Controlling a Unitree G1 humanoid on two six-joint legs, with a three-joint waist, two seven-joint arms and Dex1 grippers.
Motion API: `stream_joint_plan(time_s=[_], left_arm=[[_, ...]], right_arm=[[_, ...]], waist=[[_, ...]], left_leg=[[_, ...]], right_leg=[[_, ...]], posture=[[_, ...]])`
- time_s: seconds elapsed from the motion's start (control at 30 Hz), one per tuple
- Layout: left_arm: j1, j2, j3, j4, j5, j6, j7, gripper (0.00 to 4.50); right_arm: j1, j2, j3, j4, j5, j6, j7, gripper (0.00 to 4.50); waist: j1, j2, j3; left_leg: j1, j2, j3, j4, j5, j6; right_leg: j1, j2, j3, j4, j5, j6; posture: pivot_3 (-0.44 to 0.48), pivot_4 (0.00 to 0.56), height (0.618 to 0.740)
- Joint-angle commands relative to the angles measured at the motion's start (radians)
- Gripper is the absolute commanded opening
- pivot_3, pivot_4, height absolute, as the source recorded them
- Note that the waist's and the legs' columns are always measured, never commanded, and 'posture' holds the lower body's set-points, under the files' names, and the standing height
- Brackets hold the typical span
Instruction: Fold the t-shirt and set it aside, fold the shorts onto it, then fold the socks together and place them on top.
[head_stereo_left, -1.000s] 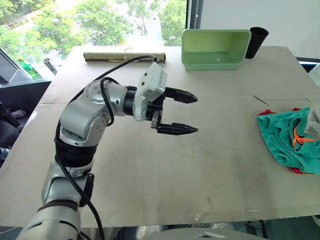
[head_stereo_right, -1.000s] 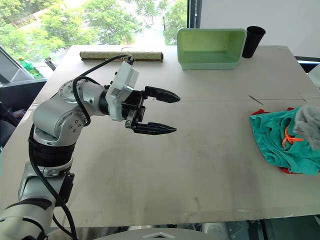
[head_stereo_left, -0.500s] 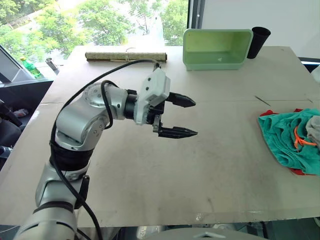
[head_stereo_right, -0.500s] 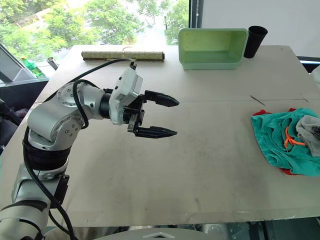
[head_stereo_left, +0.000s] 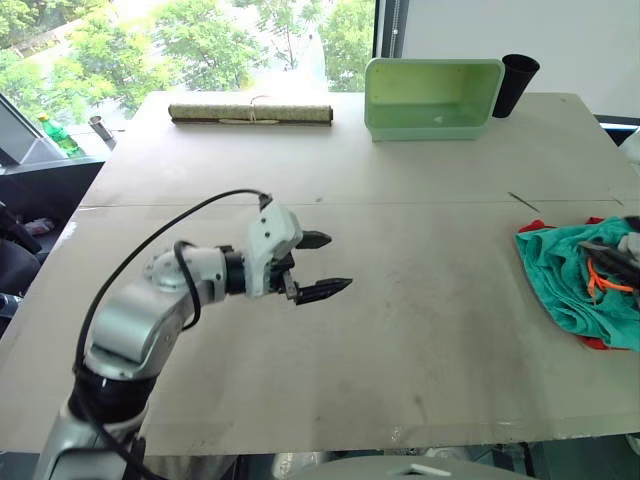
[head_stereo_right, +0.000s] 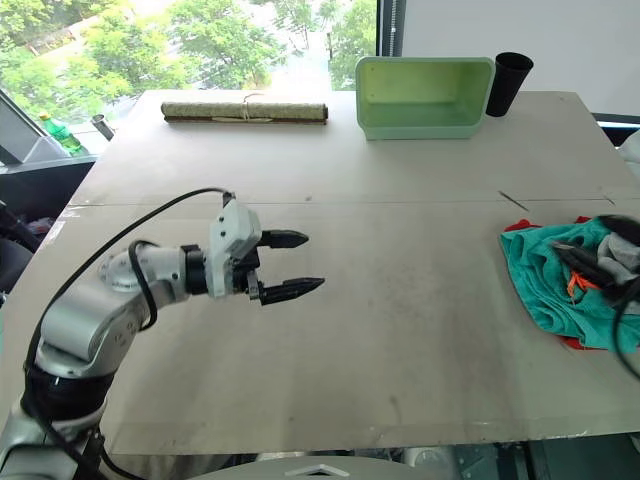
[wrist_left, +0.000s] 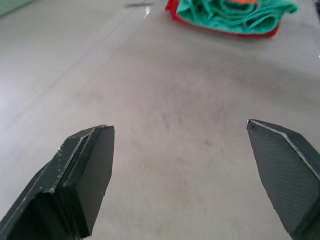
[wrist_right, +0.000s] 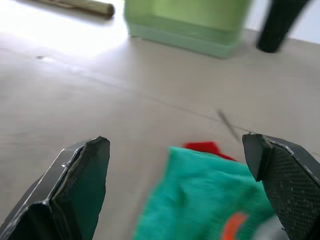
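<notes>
The teal shorts (head_stereo_left: 560, 275) lie crumpled at the table's right edge, orange drawstring (head_stereo_left: 598, 278) showing. Under them the red t-shirt (head_stereo_left: 531, 226) peeks out at the corners. A bit of the grey socks (head_stereo_right: 626, 258) rests on top of the shorts, partly hidden by my right gripper (wrist_right: 175, 142), which hovers open just over the pile, blurred by motion. My left gripper (head_stereo_left: 338, 262) is open and empty, low over the bare table left of centre, pointing toward the pile (wrist_left: 235, 15).
A pale green bin (head_stereo_left: 432, 95) and a black cup (head_stereo_left: 515, 85) stand at the far right of the table. A rolled mat (head_stereo_left: 250, 113) lies along the far edge. A seam (head_stereo_left: 420, 203) crosses the tabletop.
My right gripper has opened and let the grey sock down onto the shorts. My left arm has dropped lower and drawn back toward the left, still open.
</notes>
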Motion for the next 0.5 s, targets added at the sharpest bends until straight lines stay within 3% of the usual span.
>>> stream_joint_plan(time_s=[0.03,0.27,0.5], left_arm=[[0.188,-0.060,0.046,-0.103,0.055,-0.099,0.112,4.50],[0.474,-0.140,0.073,-0.148,0.109,-0.233,0.191,4.50],[0.592,-0.161,0.035,-0.127,0.177,-0.338,0.205,4.50]], right_arm=[[0.045,0.078,0.236,-0.077,-0.082,-0.176,0.093,4.48],[0.110,0.167,0.478,0.015,-0.239,-0.388,0.141,4.48],[0.115,0.211,0.553,0.121,-0.318,-0.523,0.140,4.48]], waist=[[-0.002,0.000,-0.001],[0.006,0.001,0.000],[0.003,0.002,0.000]], left_leg=[[0.001,0.000,0.000,-0.001,0.000,0.000],[0.001,0.000,-0.002,0.000,0.000,-0.001],[0.001,0.000,-0.002,0.000,-0.001,-0.001]], right_leg=[[0.000,0.000,0.000,-0.001,0.000,0.000],[0.000,-0.001,-0.002,-0.002,-0.002,-0.003],[0.000,-0.002,-0.002,-0.002,-0.002,-0.004]], posture=[[0.000,0.150,0.740],[0.000,0.150,0.740],[0.000,0.150,0.740]])
